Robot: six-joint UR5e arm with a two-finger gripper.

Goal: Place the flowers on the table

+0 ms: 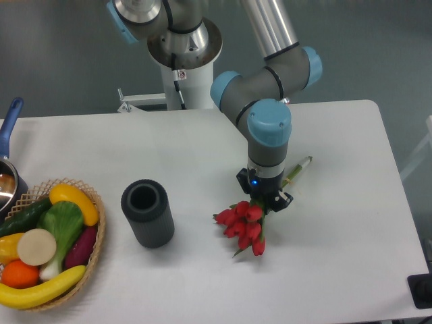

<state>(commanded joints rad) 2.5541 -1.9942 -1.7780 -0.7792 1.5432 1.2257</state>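
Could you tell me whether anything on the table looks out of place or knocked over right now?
Nothing looks damaged or spilled. The flowers are held in the gripper, stems pointing up-right. The dark cylinder stands upright, empty, and the basket holds its produce tidily.

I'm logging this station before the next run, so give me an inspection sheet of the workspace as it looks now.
Surface: white table, matte, no spills seen.
Job's things: flowers held in the gripper, stems running back under the gripper.
Clutter: dark cylinder upright; basket of produce at the left edge; pot with blue handle behind it.
Gripper: gripper holding the flowers; jaws visible.
Cables: one at the arm base.
Surroundings: grey floor; dark object at right edge.
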